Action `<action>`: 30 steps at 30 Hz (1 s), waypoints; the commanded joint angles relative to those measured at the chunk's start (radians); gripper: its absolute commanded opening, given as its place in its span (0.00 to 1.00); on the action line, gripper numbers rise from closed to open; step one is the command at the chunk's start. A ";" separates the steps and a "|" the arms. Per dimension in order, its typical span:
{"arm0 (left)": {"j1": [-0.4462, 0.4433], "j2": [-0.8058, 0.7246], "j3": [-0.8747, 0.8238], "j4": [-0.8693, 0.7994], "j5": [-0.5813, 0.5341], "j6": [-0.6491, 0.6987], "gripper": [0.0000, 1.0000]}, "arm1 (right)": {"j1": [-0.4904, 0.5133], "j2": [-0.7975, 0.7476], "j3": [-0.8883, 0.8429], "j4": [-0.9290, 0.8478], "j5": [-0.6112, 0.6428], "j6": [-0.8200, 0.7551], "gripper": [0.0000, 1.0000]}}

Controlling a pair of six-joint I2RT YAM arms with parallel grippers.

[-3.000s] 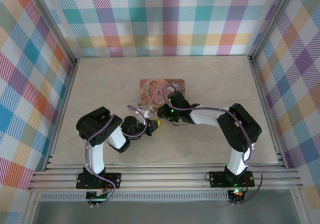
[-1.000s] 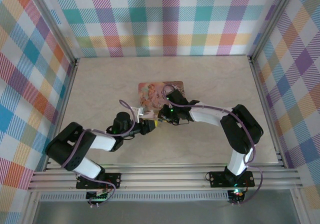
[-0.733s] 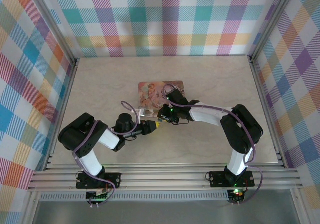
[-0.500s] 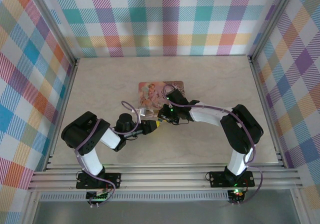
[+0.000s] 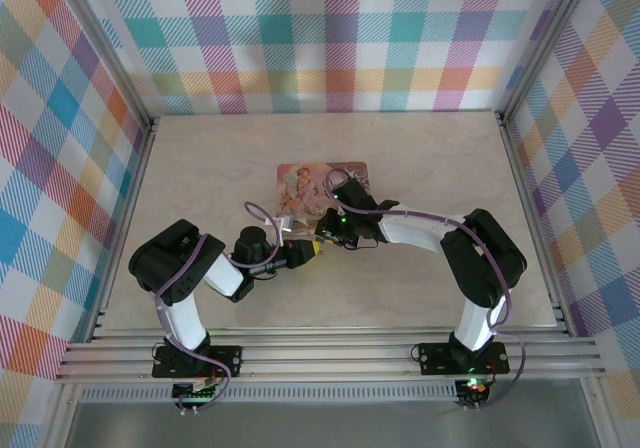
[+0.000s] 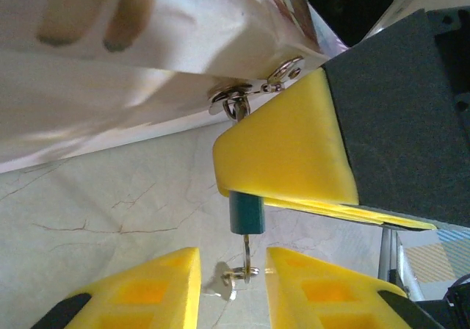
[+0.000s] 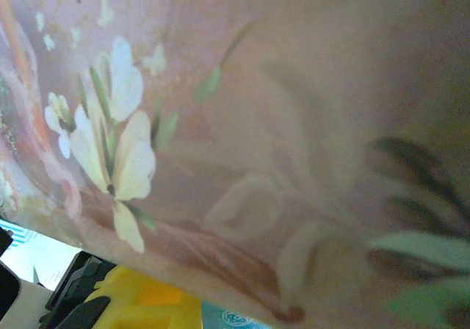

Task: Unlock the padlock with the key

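The middle of the counter (image 5: pixel 200 158) is crowded: the near edge of the pink tin (image 5: pixel 300 180) is hemmed by the right hand (image 5: pixel 322 236) and the left hand (image 5: pixel 308 254), their tips nearly meeting. The padlock (image 6: pixel 246 213) is largely covered by the right hand's yellow finger (image 6: pixel 283 153), which is closed on it. Only its teal lower end and shackle are left clear, with the key in the gap between the left hand's fingers (image 6: pixel 147 288). Open counter is found far, left and right.

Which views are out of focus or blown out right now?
Right wrist: the tin is too close to the lens, so the picture is soft throughout. Left wrist: the padlock is fairly crisp, while the tin behind it is blurred and washed out. Top external: sharp, evenly lit, no glare.
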 commanded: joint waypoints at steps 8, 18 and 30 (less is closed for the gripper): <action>-0.017 0.042 0.029 0.092 0.007 -0.021 0.18 | -0.005 -0.011 -0.013 0.019 -0.084 0.080 0.00; -0.032 -0.013 0.001 0.063 -0.099 0.107 0.00 | -0.003 -0.013 -0.030 0.024 -0.101 0.097 0.00; -0.383 -0.274 0.097 -0.480 -0.718 0.719 0.00 | -0.003 -0.016 -0.008 -0.055 -0.134 0.088 0.00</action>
